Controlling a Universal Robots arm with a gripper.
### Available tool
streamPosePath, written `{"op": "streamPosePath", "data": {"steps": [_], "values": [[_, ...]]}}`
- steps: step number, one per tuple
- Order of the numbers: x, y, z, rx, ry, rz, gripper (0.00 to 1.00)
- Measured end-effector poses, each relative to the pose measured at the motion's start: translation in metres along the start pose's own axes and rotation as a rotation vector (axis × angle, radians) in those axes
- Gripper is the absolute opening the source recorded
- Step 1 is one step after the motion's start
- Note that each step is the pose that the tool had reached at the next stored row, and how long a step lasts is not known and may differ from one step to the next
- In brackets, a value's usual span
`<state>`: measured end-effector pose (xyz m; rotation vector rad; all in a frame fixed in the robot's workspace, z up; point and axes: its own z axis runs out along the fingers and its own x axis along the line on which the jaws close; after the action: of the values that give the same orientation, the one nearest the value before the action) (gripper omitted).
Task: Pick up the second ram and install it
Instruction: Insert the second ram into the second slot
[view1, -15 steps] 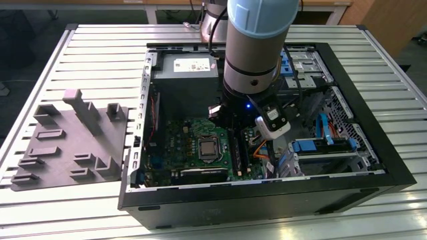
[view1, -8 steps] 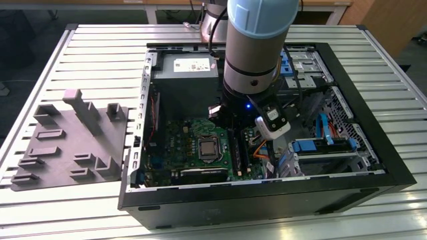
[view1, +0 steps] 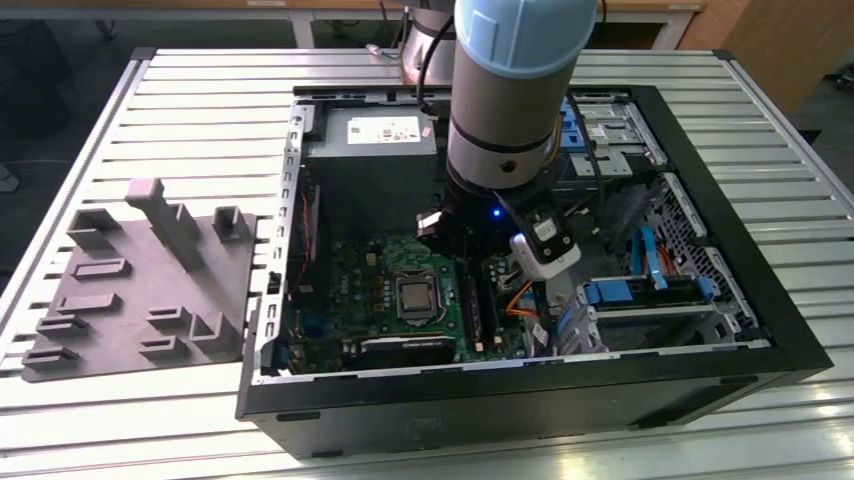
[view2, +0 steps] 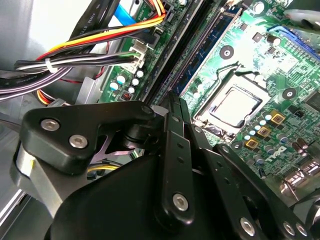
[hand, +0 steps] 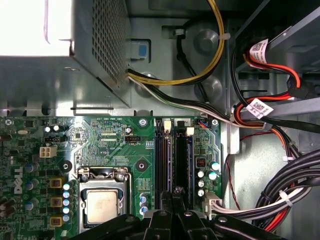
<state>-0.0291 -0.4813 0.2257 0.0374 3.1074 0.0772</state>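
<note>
The second ram (hand: 189, 160) is a slim stick with a blue side, standing along the memory slots of the green motherboard (hand: 115, 140) beside the processor socket (hand: 101, 206). In the second wrist view the ram (view2: 200, 57) runs away from the black fingers in line with them. My gripper (hand: 175, 192) is shut on the stick's top edge, about halfway along the slots. In the exterior view the gripper (view1: 461, 250) reaches down into the open computer case (view1: 747, 340), and the arm hides its tips.
A grey foam tray (view1: 134, 290) lies on the slatted table at the exterior view's left. A power supply (view1: 371, 160) fills the case's far end. Cable bundles (hand: 280, 200) and drive bays with blue clips (view1: 621, 292) crowd the side next to the slots.
</note>
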Motion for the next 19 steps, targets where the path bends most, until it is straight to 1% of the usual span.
{"op": "streamPosePath", "data": {"steps": [12, 19], "values": [[0.0002, 0.0000, 0.0005, -0.0001, 0.0001, -0.001, 0.12], [0.0005, 0.0000, 0.0006, -0.0010, 0.0010, -0.024, 0.12]]}}
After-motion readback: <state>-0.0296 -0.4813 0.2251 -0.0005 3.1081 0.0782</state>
